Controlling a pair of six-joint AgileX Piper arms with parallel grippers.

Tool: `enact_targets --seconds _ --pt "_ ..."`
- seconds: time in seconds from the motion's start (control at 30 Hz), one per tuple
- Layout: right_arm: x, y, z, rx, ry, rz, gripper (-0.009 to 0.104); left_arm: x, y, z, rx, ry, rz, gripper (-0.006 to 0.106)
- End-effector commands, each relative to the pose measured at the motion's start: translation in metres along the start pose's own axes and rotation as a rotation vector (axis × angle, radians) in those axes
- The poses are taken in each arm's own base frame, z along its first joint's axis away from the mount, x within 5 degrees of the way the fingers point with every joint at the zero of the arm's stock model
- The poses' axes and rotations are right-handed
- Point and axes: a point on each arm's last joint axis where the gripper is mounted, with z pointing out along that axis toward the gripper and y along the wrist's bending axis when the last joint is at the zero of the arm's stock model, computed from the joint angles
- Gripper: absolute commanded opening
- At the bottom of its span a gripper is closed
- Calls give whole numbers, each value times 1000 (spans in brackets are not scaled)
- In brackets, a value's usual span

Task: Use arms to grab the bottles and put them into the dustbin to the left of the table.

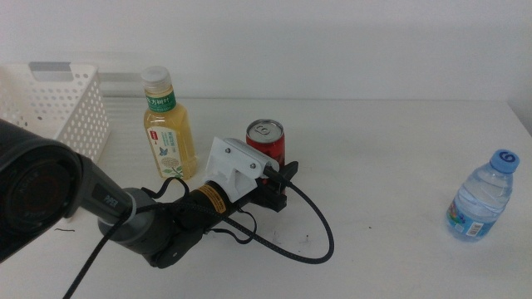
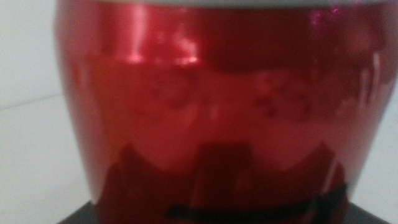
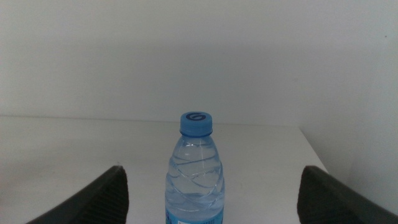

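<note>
My left gripper (image 1: 281,184), on a black arm with a white housing, is closed on the slim red can (image 1: 266,141), which stands upright on the table (image 1: 382,141). The can (image 2: 224,106) fills the whole left wrist view. Just left of it stands the yellow tea bottle (image 1: 169,124). The white perforated dustbin (image 1: 58,104) is at the far left. The blue-capped water bottle (image 1: 484,197) stands alone at the right. My right gripper (image 3: 212,169) is open, with that water bottle (image 3: 196,168) ahead of it, centred between the jaws and apart from them.
A black cable (image 1: 320,232) loops from the left arm's wrist onto the table in front of the can. The table's right edge (image 1: 522,124) runs close to the water bottle. The right arm is outside the middle view.
</note>
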Motion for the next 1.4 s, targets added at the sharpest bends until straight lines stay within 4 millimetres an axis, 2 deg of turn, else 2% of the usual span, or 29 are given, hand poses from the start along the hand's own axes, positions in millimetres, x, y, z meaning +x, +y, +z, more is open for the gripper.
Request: enact_targets --seconds 0.0,0.23,0.4,0.67,1.0,1.37 --pt "1 0 0 -1 -4 -12 93 -9 -5 -1 28 -20 -1 35" --pt "1 0 0 -1 -4 -12 93 -48 -14 -24 18 -52 37 33" --pt "1 0 0 -1 -4 -12 93 -90 -27 -47 43 -2 51 33" --pt "1 0 0 -1 -4 -12 93 -157 -24 -78 -154 137 -9 33" --pt "1 0 0 -1 -4 -12 93 -236 11 -104 -473 331 18 32" --pt "1 0 0 -1 -4 -12 93 -295 66 -151 -519 461 17 27"
